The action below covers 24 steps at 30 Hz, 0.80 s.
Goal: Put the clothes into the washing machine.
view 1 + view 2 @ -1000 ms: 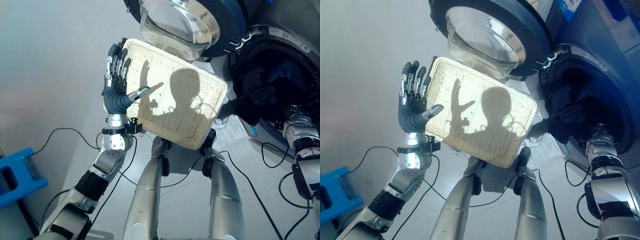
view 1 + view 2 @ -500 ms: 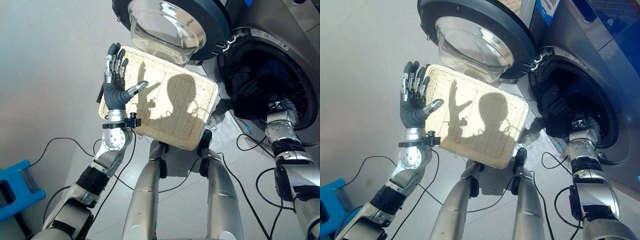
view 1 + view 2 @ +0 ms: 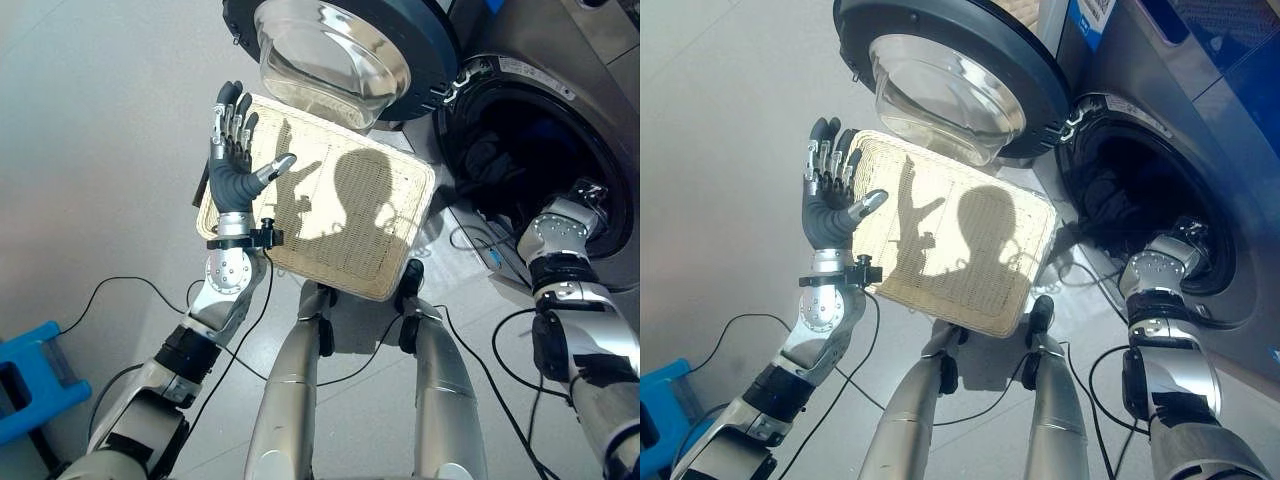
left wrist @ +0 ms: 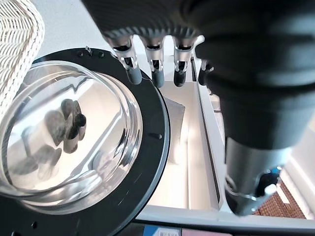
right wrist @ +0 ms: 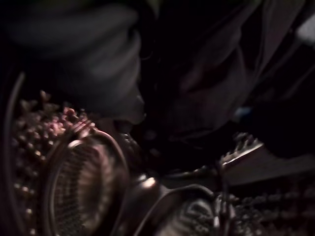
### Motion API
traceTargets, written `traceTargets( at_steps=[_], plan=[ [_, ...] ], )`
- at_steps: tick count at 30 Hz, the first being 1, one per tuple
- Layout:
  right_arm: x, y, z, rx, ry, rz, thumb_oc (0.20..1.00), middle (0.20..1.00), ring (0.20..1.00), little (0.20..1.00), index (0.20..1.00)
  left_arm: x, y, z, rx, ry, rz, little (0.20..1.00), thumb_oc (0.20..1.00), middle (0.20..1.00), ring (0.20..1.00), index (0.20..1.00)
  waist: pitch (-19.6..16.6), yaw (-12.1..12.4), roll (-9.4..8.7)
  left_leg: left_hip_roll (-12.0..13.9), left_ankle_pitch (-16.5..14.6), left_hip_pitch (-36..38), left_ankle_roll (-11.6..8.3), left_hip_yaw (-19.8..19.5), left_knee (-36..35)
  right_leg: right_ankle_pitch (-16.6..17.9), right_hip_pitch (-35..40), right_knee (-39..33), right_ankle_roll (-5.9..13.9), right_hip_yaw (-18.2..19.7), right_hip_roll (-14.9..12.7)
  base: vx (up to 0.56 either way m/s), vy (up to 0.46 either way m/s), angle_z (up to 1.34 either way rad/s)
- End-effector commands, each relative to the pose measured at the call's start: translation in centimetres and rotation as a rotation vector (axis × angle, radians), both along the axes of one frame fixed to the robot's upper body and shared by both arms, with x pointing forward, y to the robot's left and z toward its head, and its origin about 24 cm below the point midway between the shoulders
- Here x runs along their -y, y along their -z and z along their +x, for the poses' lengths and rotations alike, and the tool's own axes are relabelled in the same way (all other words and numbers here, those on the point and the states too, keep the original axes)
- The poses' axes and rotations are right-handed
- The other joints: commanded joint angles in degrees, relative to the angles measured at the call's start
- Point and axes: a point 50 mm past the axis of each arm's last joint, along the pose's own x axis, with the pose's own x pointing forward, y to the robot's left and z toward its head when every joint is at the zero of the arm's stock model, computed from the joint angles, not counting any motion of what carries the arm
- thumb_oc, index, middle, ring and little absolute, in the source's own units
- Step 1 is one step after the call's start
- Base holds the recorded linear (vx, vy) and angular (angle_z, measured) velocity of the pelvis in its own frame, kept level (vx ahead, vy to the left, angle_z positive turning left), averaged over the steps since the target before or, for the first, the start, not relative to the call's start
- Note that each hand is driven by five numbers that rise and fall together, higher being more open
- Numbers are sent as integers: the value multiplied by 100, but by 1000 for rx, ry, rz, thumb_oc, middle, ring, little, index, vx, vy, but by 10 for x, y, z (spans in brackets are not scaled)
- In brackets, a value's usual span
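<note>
Dark clothes [image 3: 492,165] lie inside the washing machine's drum [image 3: 1140,190], whose round door [image 3: 335,45] stands swung open. My right forearm [image 3: 1155,272] reaches into the drum's mouth beside the clothes, and its hand is hidden inside. The right wrist view looks at dark cloth [image 5: 206,73] and the perforated drum wall [image 5: 64,187]. My left hand [image 3: 232,180] is raised and open, fingers straight, at the left edge of the pale wicker basket [image 3: 415,190] on the floor. It holds nothing. Its fingers [image 4: 155,66] point toward the door glass [image 4: 64,128].
The open door with its glass bowl hangs just beyond the basket's far edge. A blue plastic crate [image 3: 30,375] sits on the floor at the lower left. Grey floor stretches to the left of the basket.
The camera shifted during the first half second. Since then my right wrist has turned and moved a little leftward at the drum's mouth. The left hand has stayed in place.
</note>
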Motion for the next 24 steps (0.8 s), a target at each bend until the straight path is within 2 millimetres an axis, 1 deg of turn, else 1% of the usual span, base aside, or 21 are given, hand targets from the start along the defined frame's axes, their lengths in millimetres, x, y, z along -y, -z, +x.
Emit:
traceTargets(
  at_steps=[1,2,3,4,7,9,10,13,14,17,19,20,21,24],
  plan=[
    [27,-41,-23,205,190,-26,200,200,200,200,200,2,-18,-5,78,23,-58,1000,1000,1000,1000,1000,-133,148,241,-340,-755,39,-167,166,412,-126,-129,493,371,-358,55,11,-35,-3],
    [25,-48,-27,255,232,-10,200,200,200,200,200,2,-19,-7,85,32,-65,1000,1000,1000,1000,1000,-133,156,290,-370,-747,1,-175,162,426,-124,-169,491,362,-353,33,29,-30,-5],
    [24,-51,-29,284,247,-3,200,200,200,200,200,2,-19,-8,87,39,-68,1000,1000,1000,1000,1000,-133,157,312,-375,-745,-3,-179,157,427,-128,-180,494,360,-344,28,42,-24,-7],
    [22,-52,-31,305,264,1,200,200,200,200,200,2,-19,-9,86,46,-68,1000,1000,1000,1000,1000,-133,159,328,-381,-788,33,-191,151,435,-171,-157,515,378,-328,23,17,-15,-3],
    [17,-56,-36,367,310,39,200,200,200,200,200,4,-20,-11,91,65,-56,1000,1000,1000,1000,1000,-133,157,370,-385,-753,2,-189,158,424,-148,-203,523,364,-327,19,0,0,0],
    [14,-58,-38,400,334,54,200,200,200,200,200,6,-20,-11,90,66,-42,1000,1000,1000,1000,1000,-133,152,370,-388,-790,51,-196,159,420,-194,-170,548,379,-306,31,15,-6,0],
    [12,-63,-40,433,344,62,200,200,200,200,200,7,-21,-11,94,66,-41,1000,1000,1000,1000,1000,-133,147,372,-381,-732,19,-185,172,397,-150,-194,520,352,-319,43,0,0,0],
    [9,-62,-43,448,360,84,200,200,200,200,200,7,-21,-12,92,66,-43,1000,1000,1000,1000,1000,-133,144,362,-378,-727,45,-184,180,389,-148,-173,515,348,-316,53,0,0,0],
    [10,-61,-46,452,387,100,200,200,200,200,200,7,-21,-12,91,69,-40,1000,1000,1000,1000,1000,-133,141,357,-379,-785,122,-196,186,407,-214,-94,545,365,-307,52,0,0,0],
    [13,-62,-51,474,427,101,200,200,200,200,200,5,-22,-11,91,72,-35,1000,1000,1000,1000,1000,-133,145,360,-364,-727,119,-194,203,396,-178,-85,546,338,-327,56,0,0,0],
    [21,-66,-60,499,488,34,200,200,200,200,200,2,-22,-12,85,71,-35,1000,1000,1000,1000,1000,-133,141,353,-358,-734,172,-205,212,409,-199,-22,559,328,-339,42,17,3,0],
    [23,-65,-62,498,500,23,200,200,200,200,200,0,-20,-12,77,69,-36,1000,1000,1000,1000,1000,-133,138,348,-361,-792,232,-216,200,424,-260,33,587,348,-326,45,0,0,0],
    [26,-69,-64,518,514,0,200,200,200,200,200,-2,-19,-13,77,67,-38,1000,1000,1000,1000,1000,-133,134,351,-346,-735,195,-205,206,410,-205,-1,576,329,-343,46,0,0,0],
    [30,-71,-68,537,527,-43,200,200,200,200,200,-4,-17,-13,74,63,-35,1000,1000,1000,1000,1000,-133,127,330,-338,-732,184,-207,189,423,-205,-6,599,329,-341,60,0,0,0]
  ],
)
